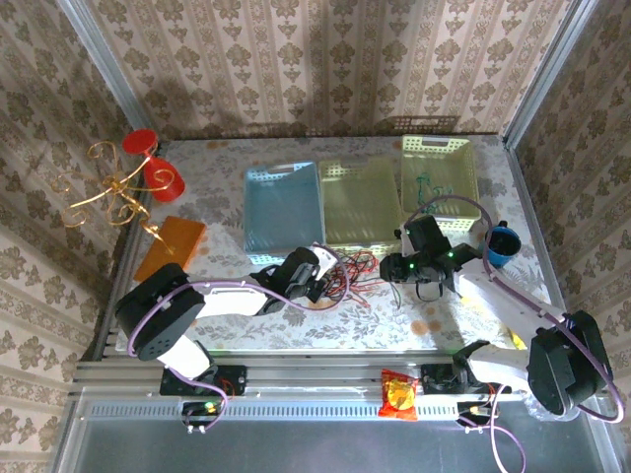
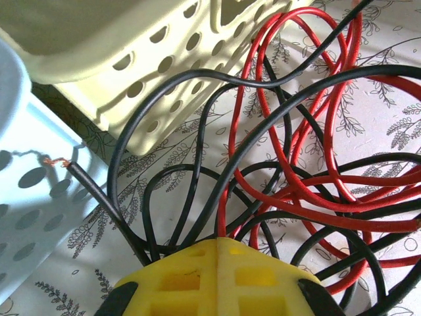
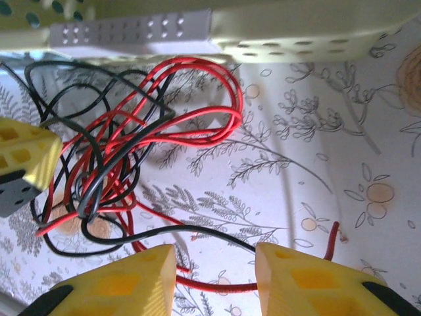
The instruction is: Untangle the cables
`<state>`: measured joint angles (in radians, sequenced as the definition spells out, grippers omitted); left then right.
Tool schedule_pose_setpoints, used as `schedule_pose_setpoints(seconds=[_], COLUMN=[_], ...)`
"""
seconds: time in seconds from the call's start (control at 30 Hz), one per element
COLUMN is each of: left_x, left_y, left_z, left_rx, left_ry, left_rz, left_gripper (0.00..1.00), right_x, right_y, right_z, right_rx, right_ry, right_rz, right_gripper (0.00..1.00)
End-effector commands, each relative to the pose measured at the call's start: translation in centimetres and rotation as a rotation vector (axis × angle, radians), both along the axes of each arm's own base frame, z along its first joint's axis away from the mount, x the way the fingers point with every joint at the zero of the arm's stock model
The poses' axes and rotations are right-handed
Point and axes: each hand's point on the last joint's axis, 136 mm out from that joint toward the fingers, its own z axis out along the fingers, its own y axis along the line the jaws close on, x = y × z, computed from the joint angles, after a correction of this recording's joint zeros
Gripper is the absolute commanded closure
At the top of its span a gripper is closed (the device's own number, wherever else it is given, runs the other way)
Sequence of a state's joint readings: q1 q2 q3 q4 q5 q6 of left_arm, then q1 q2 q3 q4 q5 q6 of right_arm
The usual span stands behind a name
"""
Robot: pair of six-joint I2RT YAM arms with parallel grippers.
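Top external: cables point(image 1: 347, 268) knotted on table point(image 1: 296, 330), just before yellow basket point(image 1: 360, 207).
L gripper point(image 2: 217, 249) jaws pressed together, pinching the cables; R gripper point(image 3: 215, 263) jaws spread astride a black strand point(image 3: 204, 230) – shd nip that alone, pull slow.

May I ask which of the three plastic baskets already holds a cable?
The rightmost pale yellow basket: a thin green cable lies inside it, whereas the light blue basket and middle yellow basket look bare.
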<state>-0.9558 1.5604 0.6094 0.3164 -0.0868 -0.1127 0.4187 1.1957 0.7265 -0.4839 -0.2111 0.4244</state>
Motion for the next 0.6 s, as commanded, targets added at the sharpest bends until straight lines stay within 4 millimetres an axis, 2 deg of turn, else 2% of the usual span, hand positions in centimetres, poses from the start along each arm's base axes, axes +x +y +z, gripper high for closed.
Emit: schedule_pose_setpoints(seconds=[0.0, 0.27, 0.57], left_x=[0.4, 0.2, -0.1], left_y=[-0.7, -0.9, -0.8], left_z=[0.6, 0.5, 0.5], left_rx=[-0.017, -0.01, 0.002], left_ry=[-0.016, -0.016, -0.027], left_rz=[0.006, -0.008, -0.013], left_gripper=[1.0, 1.0, 1.0], right_x=[-1.5, -2.5, -0.8], right_y=[1.2, 3.3, 4.7], right_z=[0.4, 0.3, 0.3], right_rx=[0.003, -0.042, -0.108], right_ry=[0.013, -0.017, -0.041], right_rz=[0.093, 0.193, 0.255], right_gripper=[0.61, 0.6, 0.59])
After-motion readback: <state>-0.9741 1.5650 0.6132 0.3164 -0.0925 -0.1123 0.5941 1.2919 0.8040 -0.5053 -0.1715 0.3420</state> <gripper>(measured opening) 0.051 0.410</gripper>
